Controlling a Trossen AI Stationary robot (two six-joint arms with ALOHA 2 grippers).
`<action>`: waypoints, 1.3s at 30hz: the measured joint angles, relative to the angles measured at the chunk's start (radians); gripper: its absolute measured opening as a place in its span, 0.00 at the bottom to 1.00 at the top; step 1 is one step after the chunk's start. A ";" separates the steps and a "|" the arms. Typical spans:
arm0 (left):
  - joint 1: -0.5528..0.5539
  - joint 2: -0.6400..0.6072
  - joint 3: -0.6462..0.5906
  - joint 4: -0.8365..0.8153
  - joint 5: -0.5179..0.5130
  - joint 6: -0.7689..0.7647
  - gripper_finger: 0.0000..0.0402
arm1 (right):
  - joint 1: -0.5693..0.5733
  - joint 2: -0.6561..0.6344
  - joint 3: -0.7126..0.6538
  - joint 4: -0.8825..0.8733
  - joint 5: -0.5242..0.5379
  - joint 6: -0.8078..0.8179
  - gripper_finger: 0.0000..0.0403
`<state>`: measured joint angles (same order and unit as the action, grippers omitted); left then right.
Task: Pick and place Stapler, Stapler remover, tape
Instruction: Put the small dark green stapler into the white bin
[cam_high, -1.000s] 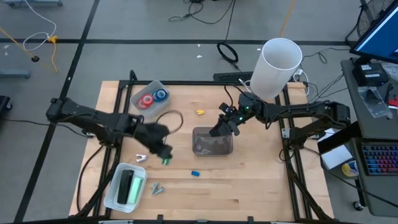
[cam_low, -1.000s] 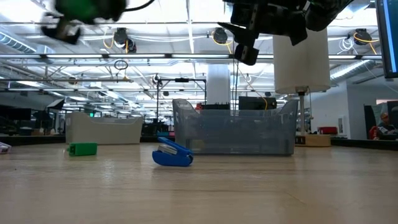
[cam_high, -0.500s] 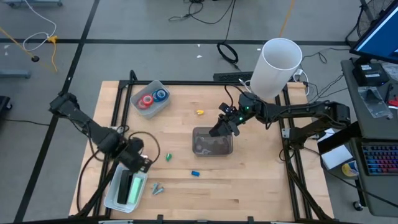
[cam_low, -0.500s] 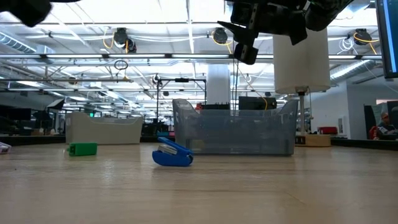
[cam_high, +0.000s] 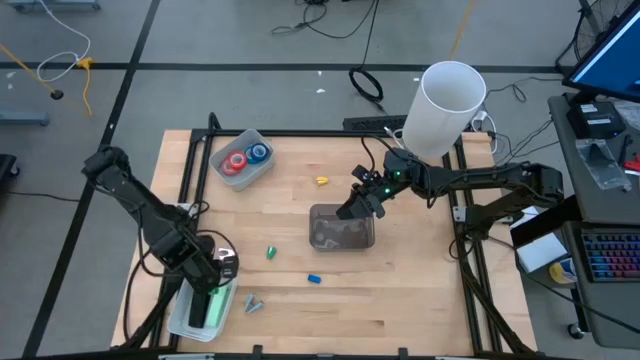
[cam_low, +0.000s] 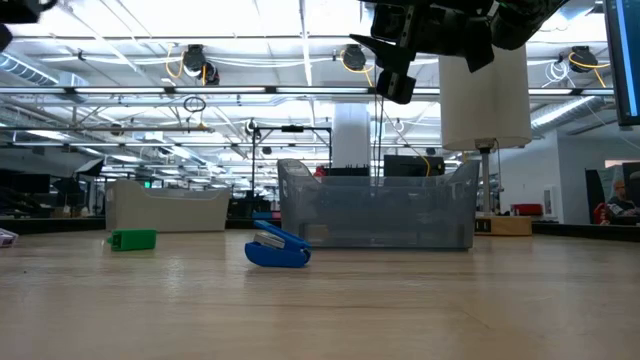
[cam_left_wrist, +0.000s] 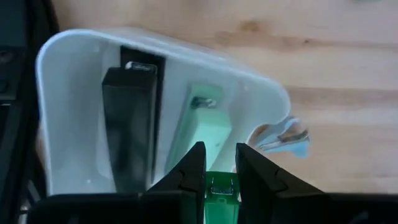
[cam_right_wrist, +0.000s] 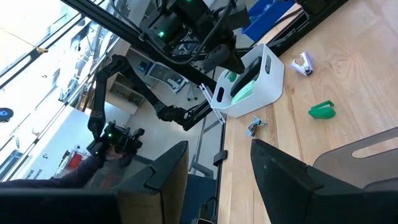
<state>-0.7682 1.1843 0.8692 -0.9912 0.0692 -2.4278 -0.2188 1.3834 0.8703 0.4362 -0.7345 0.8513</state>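
A green stapler (cam_left_wrist: 221, 198) is clamped between the left gripper's (cam_left_wrist: 217, 167) fingers, directly above the white bin (cam_high: 178, 310) holding a black stapler (cam_left_wrist: 129, 124) and a mint one (cam_left_wrist: 202, 134). The right gripper (cam_high: 358, 203) hangs empty, fingers apart, over the clear bin (cam_high: 341, 239).

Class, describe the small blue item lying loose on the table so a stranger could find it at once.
Start at the clear bin in the table's middle. Just off its near-left corner lies a blue stapler. Unlike the green piece farther left, it is blue, with a pale middle.
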 joint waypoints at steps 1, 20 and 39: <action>0.017 0.001 0.000 -0.004 -0.002 0.001 0.16 | 0.000 0.000 0.000 0.000 0.000 0.000 0.41; 0.086 0.048 0.000 -0.186 0.045 0.013 0.16 | 0.000 0.000 0.000 0.005 0.000 -0.002 0.41; 0.026 0.160 -0.002 -0.123 -0.071 0.077 0.16 | 0.000 0.001 -0.001 -0.001 0.031 0.015 0.41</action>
<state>-0.7418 1.3441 0.8668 -1.1146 -0.0021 -2.3507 -0.2188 1.3846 0.8696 0.4351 -0.7033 0.8662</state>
